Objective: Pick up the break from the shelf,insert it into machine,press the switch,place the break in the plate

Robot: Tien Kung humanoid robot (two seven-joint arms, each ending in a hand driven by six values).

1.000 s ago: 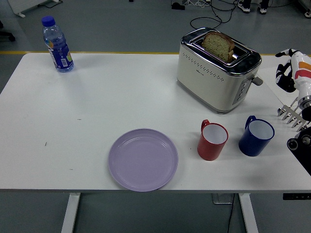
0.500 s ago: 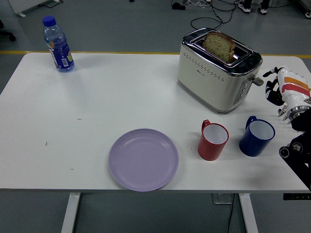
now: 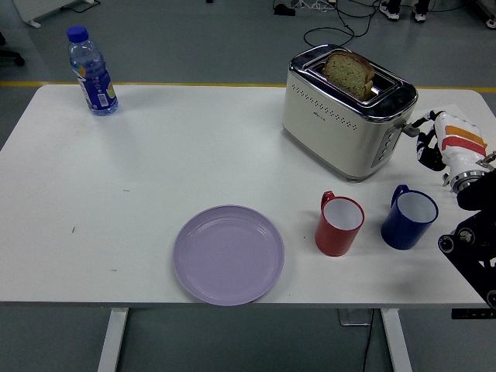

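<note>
The lower part of the bread slice (image 3: pixel 349 72) sits hidden inside the toaster (image 3: pixel 346 110) near the tabletop's (image 3: pixel 155 163) far right edge. The right hand (image 3: pixel 443 142) by the toaster's lever, its arm partly cut off at the picture's right edge, has finger positions too small to tell. The bottle's (image 3: pixel 91 71) label print is unreadable.

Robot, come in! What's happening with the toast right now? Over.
Right robot hand at the toaster lever, holding nothing. Bread upright in the slot, top showing. Purple plate bare. Red mug and blue mug near the hand.
</note>
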